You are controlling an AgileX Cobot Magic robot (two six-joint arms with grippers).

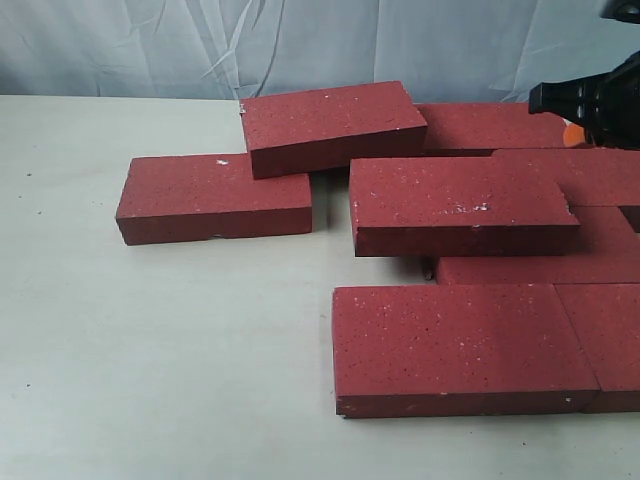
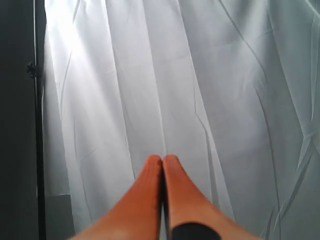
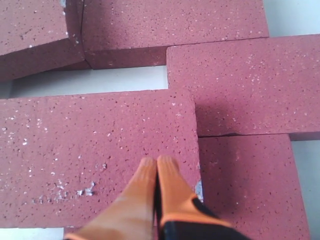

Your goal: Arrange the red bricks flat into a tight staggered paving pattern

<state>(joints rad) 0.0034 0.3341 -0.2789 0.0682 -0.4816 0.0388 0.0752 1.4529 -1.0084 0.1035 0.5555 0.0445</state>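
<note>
Several red bricks lie on the table. One brick (image 1: 215,195) sits flat and apart at the left. Another (image 1: 330,125) leans tilted at the back, and a middle brick (image 1: 460,205) rests raised on its neighbours. Two bricks (image 1: 460,345) (image 1: 610,335) lie flat side by side at the front. My right gripper (image 1: 572,133) hovers at the right edge; in the right wrist view it (image 3: 157,161) is shut and empty well above the bricks. My left gripper (image 2: 162,159) is shut and empty, pointing at the curtain, with no brick in its view.
The pale table (image 1: 150,330) stretches left and in front of the bricks. A white curtain (image 1: 300,40) hangs behind the table. A dark pole (image 2: 37,120) stands beside the curtain in the left wrist view.
</note>
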